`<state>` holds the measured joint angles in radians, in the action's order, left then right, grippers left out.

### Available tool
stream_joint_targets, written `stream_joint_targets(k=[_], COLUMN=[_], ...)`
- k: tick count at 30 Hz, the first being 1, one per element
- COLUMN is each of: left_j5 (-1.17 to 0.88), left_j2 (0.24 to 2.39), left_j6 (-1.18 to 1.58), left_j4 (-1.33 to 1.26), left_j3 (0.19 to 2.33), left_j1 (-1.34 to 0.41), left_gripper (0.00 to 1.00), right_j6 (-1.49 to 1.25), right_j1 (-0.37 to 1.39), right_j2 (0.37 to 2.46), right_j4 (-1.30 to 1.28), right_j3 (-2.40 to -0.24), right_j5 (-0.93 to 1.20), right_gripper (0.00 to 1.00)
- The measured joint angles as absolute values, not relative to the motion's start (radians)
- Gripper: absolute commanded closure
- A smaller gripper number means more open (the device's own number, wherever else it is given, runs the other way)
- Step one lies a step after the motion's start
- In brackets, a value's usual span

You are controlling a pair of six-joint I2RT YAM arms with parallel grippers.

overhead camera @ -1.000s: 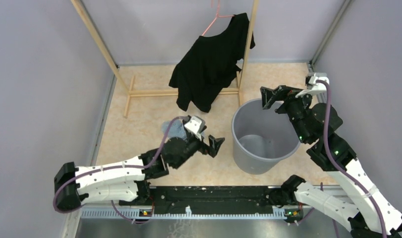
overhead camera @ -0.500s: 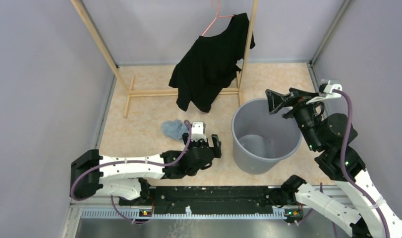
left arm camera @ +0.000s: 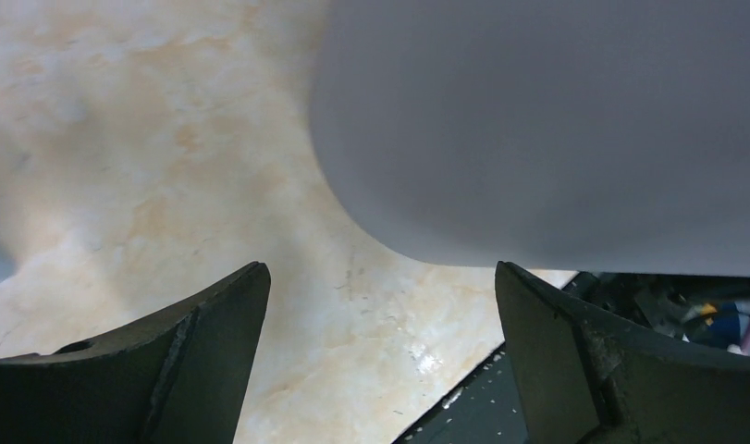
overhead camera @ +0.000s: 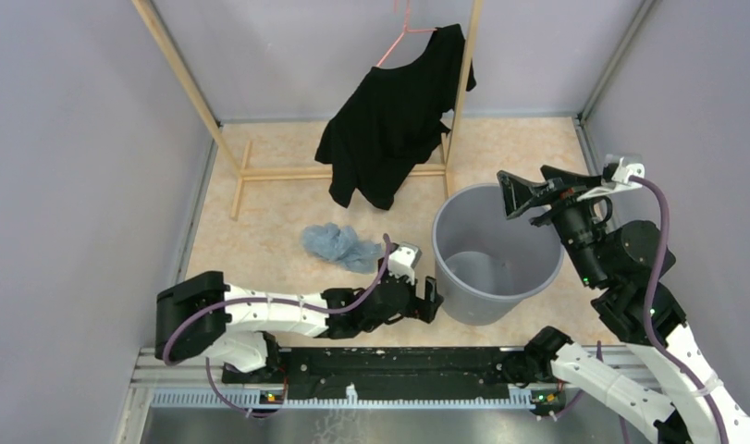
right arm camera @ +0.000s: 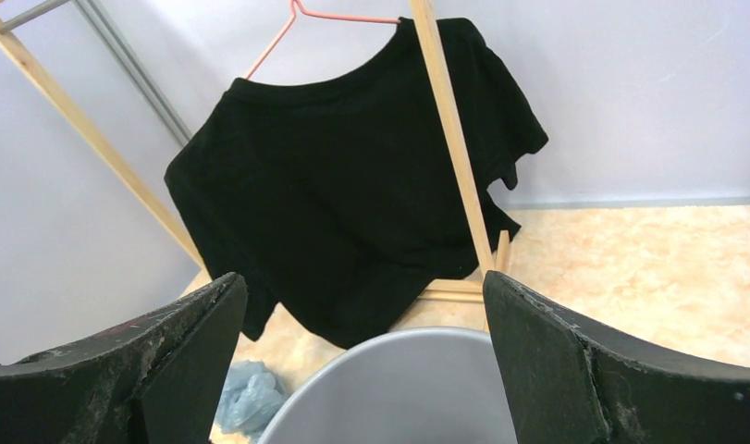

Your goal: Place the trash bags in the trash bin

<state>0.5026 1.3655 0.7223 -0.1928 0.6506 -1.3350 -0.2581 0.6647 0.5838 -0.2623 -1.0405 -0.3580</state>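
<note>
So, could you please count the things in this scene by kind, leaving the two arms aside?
Bag: 1
Bin: 1
Shirt: 1
Hanger: 1
Rack: 1
Total: 5

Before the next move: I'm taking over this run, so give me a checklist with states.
1. The trash bag is in the bin: not ok, it lies crumpled on the floor left of it.
2. The bin stands upright: ok.
3. The left gripper is open, holding nothing: ok.
4. The right gripper is open, holding nothing: ok.
5. The left gripper is apart from the bin wall: cannot tell, very close.
6. The black shirt is apart from the bag: ok, hanging on the rack.
</note>
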Motion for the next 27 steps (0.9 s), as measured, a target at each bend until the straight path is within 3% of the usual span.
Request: stream_joint_targets(k=[6,11,16,22,27], left_j5=[0.269,-0.076,-0.284,-0.402,-0.286], left_j2=[1.473,1.701,1.861,1.887,1.811], left_j6=[0.615,0.624,0.629,0.599,0.537], left_j4=[-0.303,-0.346,-0.366,-0.331,-0.188], left_j3=[0.711,0.916,1.088,1.180,1.174], left_j1=[-1.280,-1.123,-1.062,-1.057,-1.032], left_gripper=[0.02,0.02,0.02,0.04,0.06], right_j6=[-0.245,-0.239,-0.236,-0.237,-0.238], right_j1=[0.665,0.665,0.665,0.665,0.665], right_j2=[0.577,0.540,0.517,0.535,0.610], right_j4=[-0.253,-0.241,-0.205,-0.200,-0.215], right_j3=[-1.038,-1.014,-0.993,-0.997,-1.011], right_j5=[-0.333,-0.323,-0.294,-0.282,-0.253], right_gripper=[0.01,0.01,0.01,0.01,0.01])
